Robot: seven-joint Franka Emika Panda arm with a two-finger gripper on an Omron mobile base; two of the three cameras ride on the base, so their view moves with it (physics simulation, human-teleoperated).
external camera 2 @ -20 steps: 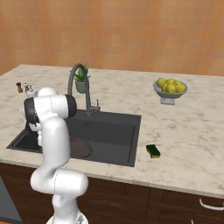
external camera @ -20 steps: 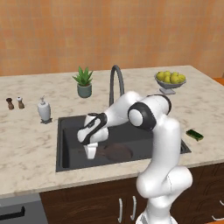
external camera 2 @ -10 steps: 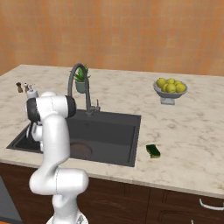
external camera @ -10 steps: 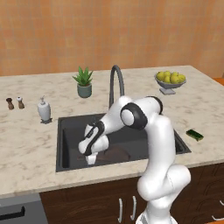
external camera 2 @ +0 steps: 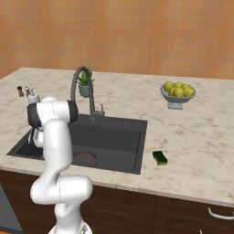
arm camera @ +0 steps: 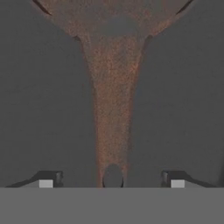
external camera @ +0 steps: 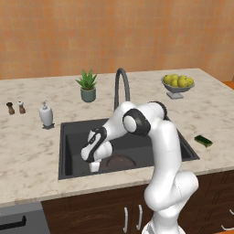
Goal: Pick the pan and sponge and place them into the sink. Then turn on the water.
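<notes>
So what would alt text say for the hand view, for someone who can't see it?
Close-up looking down on the pan lying on the dark sink floor, its long brown handle running down the middle and ending in a hole. The open claw straddles the handle's end, one fingertip on either side, neither touching it.

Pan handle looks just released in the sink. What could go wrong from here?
1. In the hand view the gripper is open, its fingertips straddling the pan handle; lifting off at an angle could snag and drag it.
2. The sponge lies on the counter, right of the sink; a sloppy grasp may push it in.
3. The faucet arches over the basin, so a swing toward the sponge may clip it.
</notes>
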